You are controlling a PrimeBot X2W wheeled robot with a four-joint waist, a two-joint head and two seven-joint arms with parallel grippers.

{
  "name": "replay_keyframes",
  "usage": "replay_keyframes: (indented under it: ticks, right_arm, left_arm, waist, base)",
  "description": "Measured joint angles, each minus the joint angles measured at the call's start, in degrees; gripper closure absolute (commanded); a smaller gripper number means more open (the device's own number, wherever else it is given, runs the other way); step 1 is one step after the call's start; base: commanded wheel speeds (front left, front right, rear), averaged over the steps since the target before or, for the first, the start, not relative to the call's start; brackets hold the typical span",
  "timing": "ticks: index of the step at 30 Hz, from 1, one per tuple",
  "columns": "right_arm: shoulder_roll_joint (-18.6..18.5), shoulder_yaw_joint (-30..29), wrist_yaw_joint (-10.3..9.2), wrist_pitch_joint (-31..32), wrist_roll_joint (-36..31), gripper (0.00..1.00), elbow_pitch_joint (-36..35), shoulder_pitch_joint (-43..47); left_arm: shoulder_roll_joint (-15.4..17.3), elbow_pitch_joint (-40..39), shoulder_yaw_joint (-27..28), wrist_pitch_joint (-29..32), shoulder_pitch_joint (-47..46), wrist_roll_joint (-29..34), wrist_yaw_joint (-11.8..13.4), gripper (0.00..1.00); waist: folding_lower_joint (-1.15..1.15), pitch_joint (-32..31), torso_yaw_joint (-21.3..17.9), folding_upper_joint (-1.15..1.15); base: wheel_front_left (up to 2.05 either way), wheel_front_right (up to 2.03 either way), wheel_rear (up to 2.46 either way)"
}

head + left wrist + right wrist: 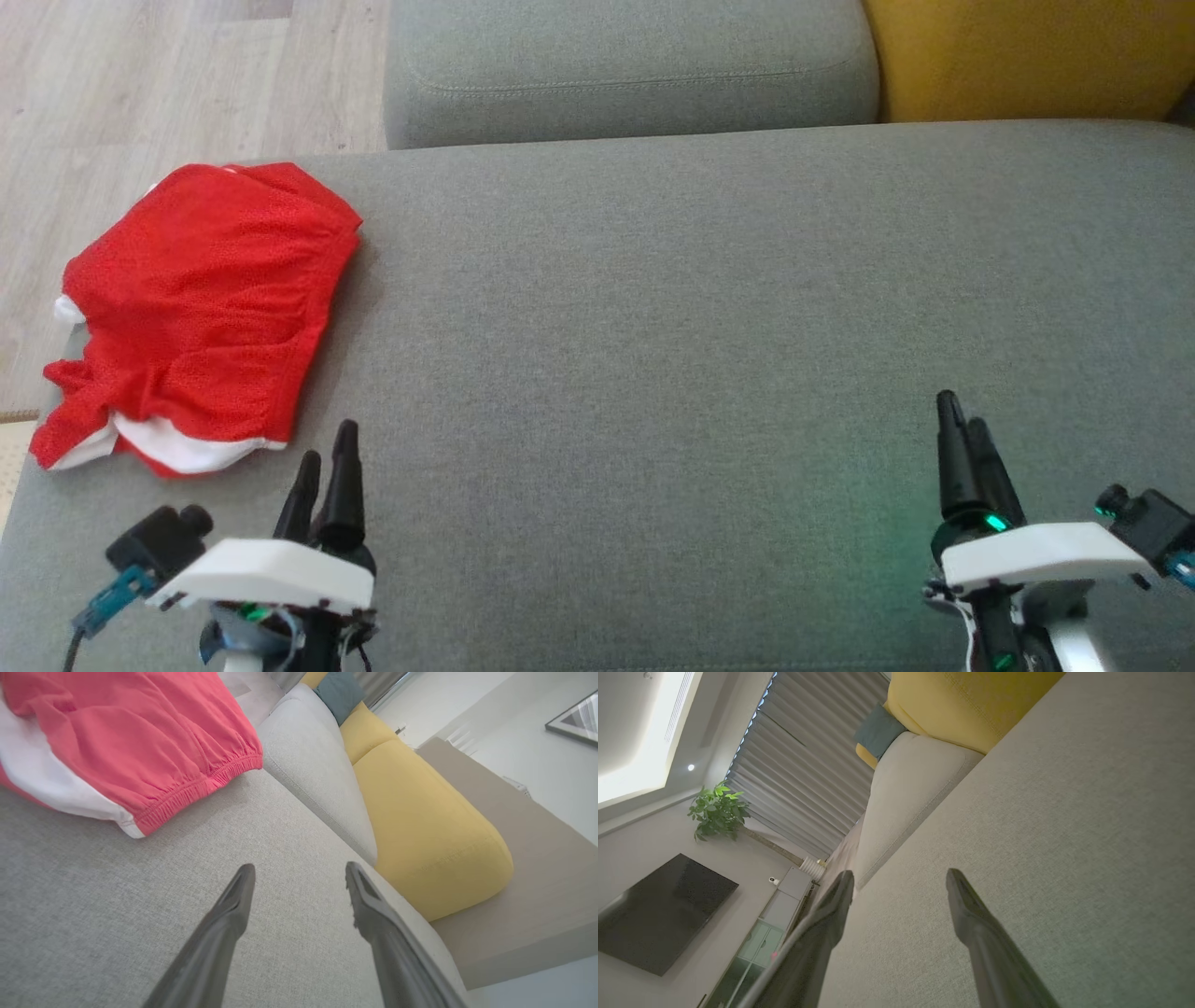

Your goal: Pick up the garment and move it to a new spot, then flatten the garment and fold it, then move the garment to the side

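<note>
The red garment [201, 313] lies crumpled on the grey sofa cushion [700, 327], just ahead and left of the left gripper [328, 441], whose fingers stand spread and empty. The left wrist view adds its gathered elastic hem [205, 784], the rest cut off by the frame. The right gripper [962, 411], likewise released, sits well apart from the garment. Its wrist view takes in a television [658, 914] and a plant [717, 812].

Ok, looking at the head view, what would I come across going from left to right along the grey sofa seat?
red shorts with white trim → left gripper, open → a long bare stretch of grey seat cushion → right gripper, open
</note>
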Motion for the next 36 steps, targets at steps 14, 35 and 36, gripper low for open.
replay_keyframes:
  ticks: [14,35,36]
  right_arm:
    - [-0.01,2.23,0.00,-2.18,-10.71,0.00,-0.22,-0.01]
    - [-0.03,4.19,0.00,-5.42,-25.31,0.00,-0.79,-0.05]
    - [-0.03,4.19,0.00,-5.57,-26.07,0.00,-0.78,-0.05]
  left_arm:
    - [1.96,-0.87,-3.66,-2.35,0.05,10.12,3.05,0.00]
    - [3.54,-2.29,-8.23,-5.60,1.29,23.49,6.94,0.00]
    - [3.58,-2.27,-8.25,-5.73,1.58,24.10,7.14,0.00]
  waist:
    - [0.00,-0.18,-0.18,0.00]
    - [0.00,-0.93,-0.42,0.00]
    - [0.00,-0.97,-0.42,0.00]
  base:
    - [0.00,0.00,0.00]
    - [0.00,0.00,0.00]
    - [0.00,0.00,0.00]
